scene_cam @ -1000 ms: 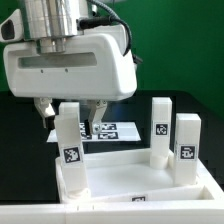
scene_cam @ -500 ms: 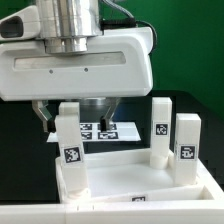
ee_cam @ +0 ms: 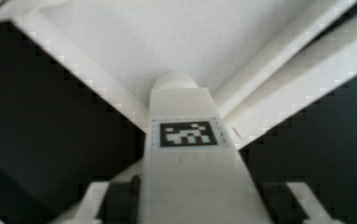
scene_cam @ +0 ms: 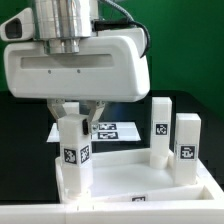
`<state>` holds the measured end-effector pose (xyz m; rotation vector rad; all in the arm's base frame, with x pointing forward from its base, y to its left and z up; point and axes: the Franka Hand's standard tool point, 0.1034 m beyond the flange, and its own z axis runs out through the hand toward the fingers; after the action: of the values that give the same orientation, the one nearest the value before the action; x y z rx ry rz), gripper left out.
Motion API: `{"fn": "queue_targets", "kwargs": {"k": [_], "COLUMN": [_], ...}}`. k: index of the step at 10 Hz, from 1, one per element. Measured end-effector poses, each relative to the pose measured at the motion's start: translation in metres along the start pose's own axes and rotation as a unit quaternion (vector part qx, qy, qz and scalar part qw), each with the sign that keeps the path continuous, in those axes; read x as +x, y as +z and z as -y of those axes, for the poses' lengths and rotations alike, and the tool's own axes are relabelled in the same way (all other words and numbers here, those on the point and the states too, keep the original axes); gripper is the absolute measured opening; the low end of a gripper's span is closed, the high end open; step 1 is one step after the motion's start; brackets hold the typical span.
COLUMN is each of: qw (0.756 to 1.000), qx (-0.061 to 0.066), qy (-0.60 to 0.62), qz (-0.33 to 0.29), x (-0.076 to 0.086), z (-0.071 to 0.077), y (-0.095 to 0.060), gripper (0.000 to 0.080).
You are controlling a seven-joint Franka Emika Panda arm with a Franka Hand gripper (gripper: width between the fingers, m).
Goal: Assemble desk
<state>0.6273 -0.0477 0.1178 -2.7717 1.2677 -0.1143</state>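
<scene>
Pincer (scene_cam: 72,112) vertical above the desk panel (scene_cam: 140,180), fingers astride an upright leg (scene_cam: 72,150), grip uncertain.

Panel (scene_cam: 140,182) low in the frame, from lower left to lower right. Four legs standing up in it: one leg (scene_cam: 71,152) at the left corner, a second leg (scene_cam: 160,132) at the back toward the right, a third leg (scene_cam: 187,148) at the far right, just beside the second and nearer the front, a fourth leg partly hidden behind the left one. Gripper (scene_cam: 73,108) right above the left leg, one finger on each side of its top. Marker board (scene_cam: 108,129) flat on the table behind the panel, at the middle of the frame, between the left leg and the second one.

In the wrist view, leg (ee_cam: 191,150) at bottom middle, panel (ee_cam: 193,40) beyond it.
</scene>
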Motion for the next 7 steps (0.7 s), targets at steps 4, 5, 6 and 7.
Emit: {"fn": "queue_targets", "kwargs": {"k": [4, 5, 6, 7], "qw": [0.945, 0.945, 0.945, 0.953], "qx": [0.007, 0.006, 0.006, 0.005], "qy": [0.327, 0.325, 0.327, 0.303], "qz": [0.027, 0.027, 0.027, 0.026], "x": [0.0056, 0.0040, 0.0042, 0.0039], "z": [-0.0019, -0.0004, -0.0007, -0.0006], "y": [0.0015, 0.0016, 0.0016, 0.0015], "gripper": [0.0286, 0.0286, 0.0286, 0.0286]}}
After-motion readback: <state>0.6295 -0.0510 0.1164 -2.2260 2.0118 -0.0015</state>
